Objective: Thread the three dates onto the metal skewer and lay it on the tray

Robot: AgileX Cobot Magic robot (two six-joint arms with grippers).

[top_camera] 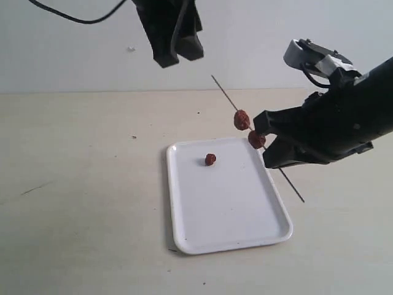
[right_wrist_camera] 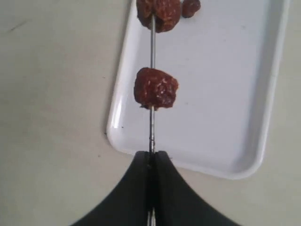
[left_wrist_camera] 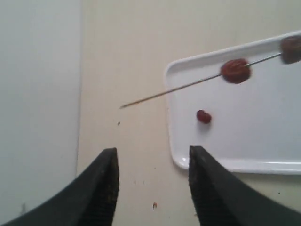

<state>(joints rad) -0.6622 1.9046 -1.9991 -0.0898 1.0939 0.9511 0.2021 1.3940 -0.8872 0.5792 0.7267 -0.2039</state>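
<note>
Right claw [top_camera: 265, 140] is pinched tight on the metal skewer [top_camera: 224, 91], gripping it low on the shaft. The long free end slants up and away with its tip bare, a grip that seems chosen to leave that end free for loading. Left claw [top_camera: 179, 56] hangs high over the far side of the scene, its jaws about half open with nothing between them (its wrist view looks down past both fingers at the skewer tip and a corner of the tray). It looks poised to fetch fruit.

Below them the pale worktop [top_camera: 80, 203] carries the white tray [top_camera: 227, 209], which lies flat near the middle. The skewer is held in the air across the tray's right rim, and a short tail pokes out beneath the right claw over the worktop beside that rim.

Two threaded dates [top_camera: 242, 120] sit on the rod, apart from each other, the lower one near the right claw's fingertips. The loose date [top_camera: 210, 160] rests alone on the tray near its far end.

By my reckoning two of three are done. Next the left claw must pinch the loose date and push it onto the tip — fiddly, since it is small and may roll.
</note>
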